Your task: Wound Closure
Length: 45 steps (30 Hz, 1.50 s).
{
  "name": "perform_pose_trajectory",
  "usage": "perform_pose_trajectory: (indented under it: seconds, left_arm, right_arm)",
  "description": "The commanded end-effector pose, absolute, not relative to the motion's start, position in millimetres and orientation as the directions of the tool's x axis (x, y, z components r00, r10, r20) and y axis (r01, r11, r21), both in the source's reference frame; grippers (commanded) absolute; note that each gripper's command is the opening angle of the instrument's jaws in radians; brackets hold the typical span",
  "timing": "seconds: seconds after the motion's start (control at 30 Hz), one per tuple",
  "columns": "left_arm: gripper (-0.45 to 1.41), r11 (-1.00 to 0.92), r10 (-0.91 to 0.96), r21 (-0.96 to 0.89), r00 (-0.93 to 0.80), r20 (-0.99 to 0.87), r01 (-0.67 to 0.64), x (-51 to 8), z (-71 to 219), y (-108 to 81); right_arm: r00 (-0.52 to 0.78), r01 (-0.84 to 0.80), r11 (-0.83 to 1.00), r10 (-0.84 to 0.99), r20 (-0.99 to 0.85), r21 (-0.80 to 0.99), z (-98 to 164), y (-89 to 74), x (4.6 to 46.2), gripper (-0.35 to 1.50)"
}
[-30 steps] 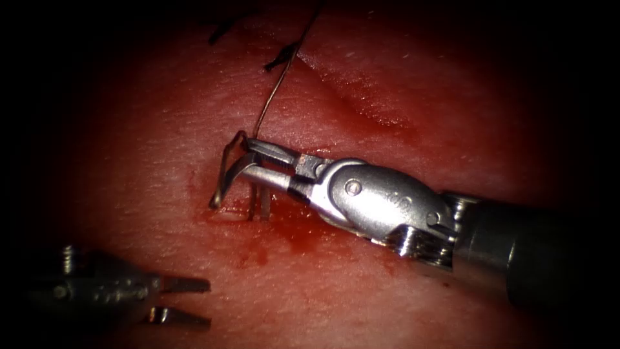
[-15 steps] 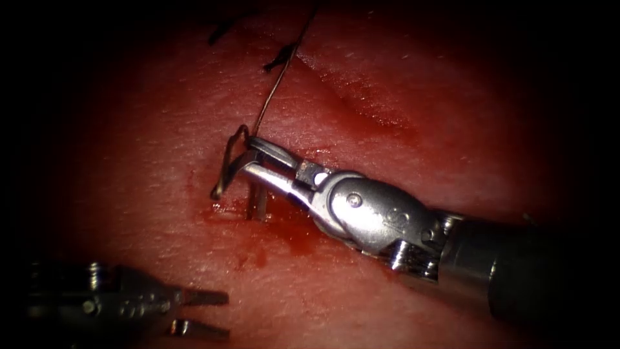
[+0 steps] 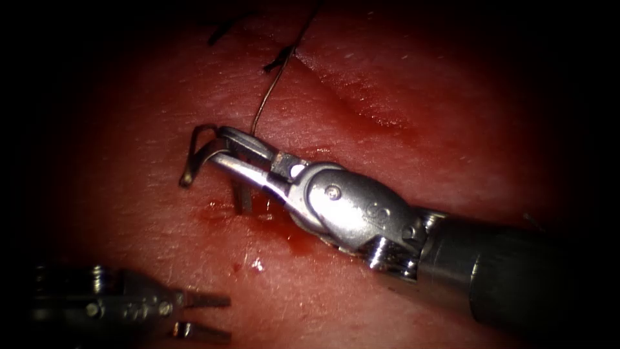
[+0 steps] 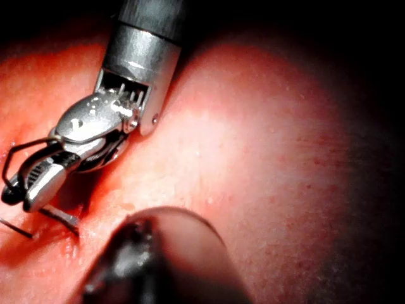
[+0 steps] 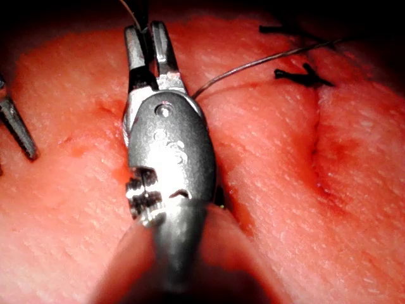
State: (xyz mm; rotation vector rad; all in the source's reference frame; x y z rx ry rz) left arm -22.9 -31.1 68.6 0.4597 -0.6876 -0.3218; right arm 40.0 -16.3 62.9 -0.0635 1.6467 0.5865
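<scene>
My right tool (image 3: 223, 145) comes in from the right with its jaws shut on the curved needle (image 3: 192, 155), gripping it partway along the curve. One end of the needle hangs free to the left, just above the tissue (image 3: 413, 161). A short dark stretch (image 3: 243, 197) drops from the jaws to a wet red spot; I cannot tell if it is in the tissue. The thread (image 3: 274, 81) runs from the jaws up and away. My left tool (image 3: 223, 317) sits low at the left, jaws open and holding nothing. The right tool (image 5: 145, 38) shows along its shaft.
The cut (image 3: 361, 97) runs as a diagonal groove to the upper right of the needle. Two dark cut ends of thread (image 3: 279, 61) (image 3: 223, 29) lie near its far end. Red fluid (image 3: 290, 229) pools under the right tool's wrist.
The right tool has carried the needle left and slightly up; its free end has lifted off the tissue. The left tool shifted a little right and down, then stayed still.
</scene>
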Motion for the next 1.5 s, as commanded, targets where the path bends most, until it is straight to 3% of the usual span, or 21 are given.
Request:
perform_pose_trajectory:
  seconds: [0.03,0.27,0.73,1.1,1.5]
  left_arm:
    - [0.10,0.853,-0.428,0.504,0.730,0.533,0.132,-23.4,69.1,-31.2]
    - [0.07,0.855,-0.422,0.505,0.730,0.538,0.121,-23.4,71.4,-31.4]
    - [0.07,0.819,-0.450,0.569,0.699,0.555,0.075,-23.8,74.0,-32.3]
    - [0.07,0.819,-0.454,0.566,0.704,0.546,0.090,-20.7,74.3,-32.7]
    - [0.07,0.820,-0.455,0.564,0.705,0.544,0.094,-20.3,74.7,-32.6]
  right_arm:
    - [-0.185,-0.369,0.860,0.303,-0.935,0.352,63.7,-16.6,40.5,-0.35]
    - [-0.233,-0.387,0.811,0.373,-0.898,0.438,63.4,-15.2,38.5,-0.35]
    - [-0.222,-0.406,0.706,0.540,-0.812,0.580,63.9,-15.6,39.4,-0.35]
    - [-0.244,-0.317,0.474,0.796,-0.553,0.822,64.9,-18.0,39.9,-0.35]
    - [-0.195,-0.333,0.313,0.900,-0.390,0.890,64.4,-20.3,39.7,-0.35]
